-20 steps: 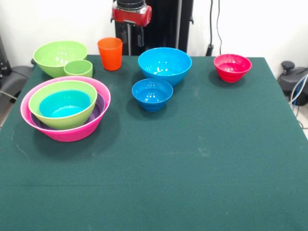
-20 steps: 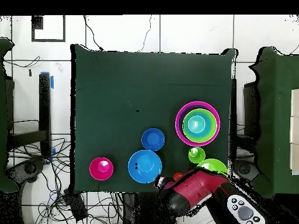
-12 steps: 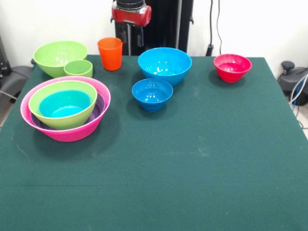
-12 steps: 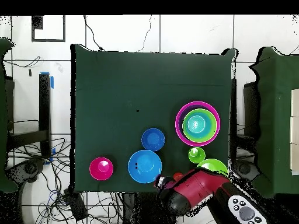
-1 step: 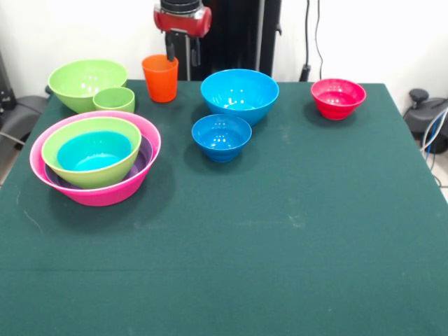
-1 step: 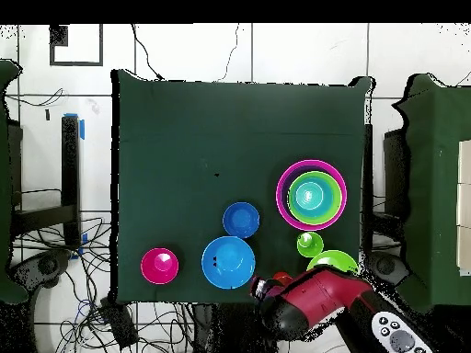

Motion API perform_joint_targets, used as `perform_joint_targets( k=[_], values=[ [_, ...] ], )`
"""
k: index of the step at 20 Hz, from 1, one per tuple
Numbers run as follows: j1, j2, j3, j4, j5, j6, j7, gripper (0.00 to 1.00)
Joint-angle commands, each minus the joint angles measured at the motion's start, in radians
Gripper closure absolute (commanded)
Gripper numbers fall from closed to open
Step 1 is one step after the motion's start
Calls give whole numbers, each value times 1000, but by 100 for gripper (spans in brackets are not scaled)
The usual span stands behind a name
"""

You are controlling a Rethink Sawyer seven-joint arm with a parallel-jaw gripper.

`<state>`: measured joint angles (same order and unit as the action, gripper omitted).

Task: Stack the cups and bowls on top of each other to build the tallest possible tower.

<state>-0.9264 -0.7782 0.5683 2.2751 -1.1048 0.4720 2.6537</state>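
The gripper (image 5: pixel 179 52) is being held just above and behind the orange cup (image 5: pixel 160 78), its fingers (image 5: pixel 170 50) spread apart. The tower (image 5: pixel 95 157) is being kept near that cup on the bench (image 5: pixel 280 231), a blue bowl (image 5: pixel 94 151) nested innermost.

Arm's red-and-black head has shifted sideways toward the orange cup (image 5: pixel 160 78); in the front view it now sits left of where it was, and one dark finger (image 5: pixel 170 51) of the gripper (image 5: pixel 180 50) hangs just over the cup's rim. In the overhead view the arm has swung slightly toward the cup (image 6: pixel 281 278), covering more of it. Jaws open. Bowls, tower all unmoved.
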Motion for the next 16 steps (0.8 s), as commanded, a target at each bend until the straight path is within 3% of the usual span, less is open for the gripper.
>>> perform_joint_targets(
  k=[1,16],
  values=[
    [13,56,61,-61,5,99,-307,0],
    [99,163,-47,-110,-179,-30,-129,0]
  ],
)
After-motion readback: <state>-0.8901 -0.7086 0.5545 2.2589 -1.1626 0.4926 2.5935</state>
